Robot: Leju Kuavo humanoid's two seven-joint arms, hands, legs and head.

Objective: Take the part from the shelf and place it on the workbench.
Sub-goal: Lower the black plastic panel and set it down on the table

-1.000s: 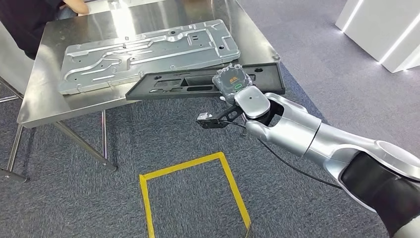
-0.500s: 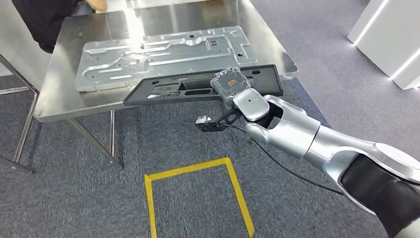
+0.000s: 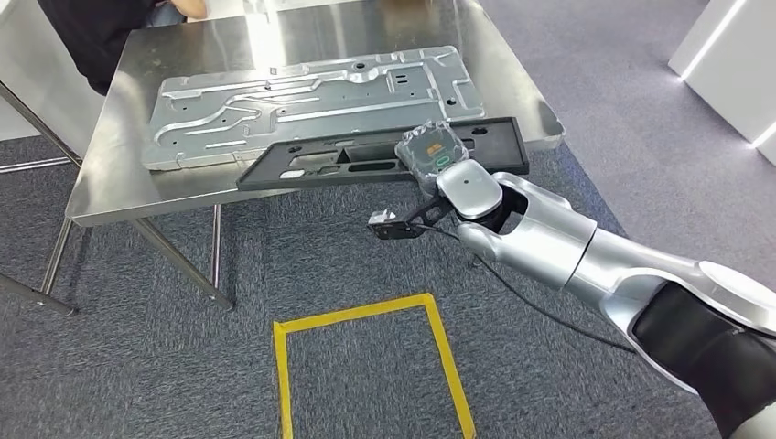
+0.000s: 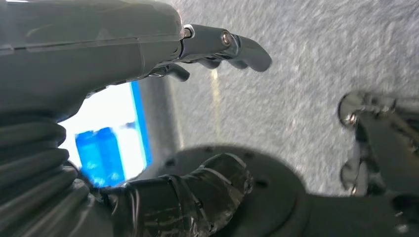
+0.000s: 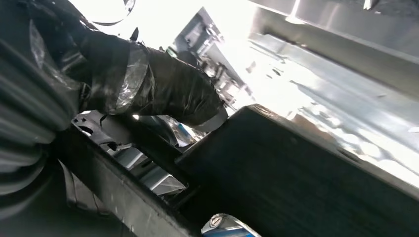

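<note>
Right hand grips the black part near its right end, long axis along the workbench front edge, apparently partly overhanging it.

Part held up across the near edge of the bench, plate lying behind it.

I am seeing the bench standing ahead and to my left, with the large plate lying flat on it. The long part is held up just in front of the plate, overhanging the near edge. My right robot hand is gripping the part toward its right end, the arm reaching in from the lower right. A person is standing behind the far left corner. On the floor in front of the bench, a taped outline is lying nearest me.
</note>
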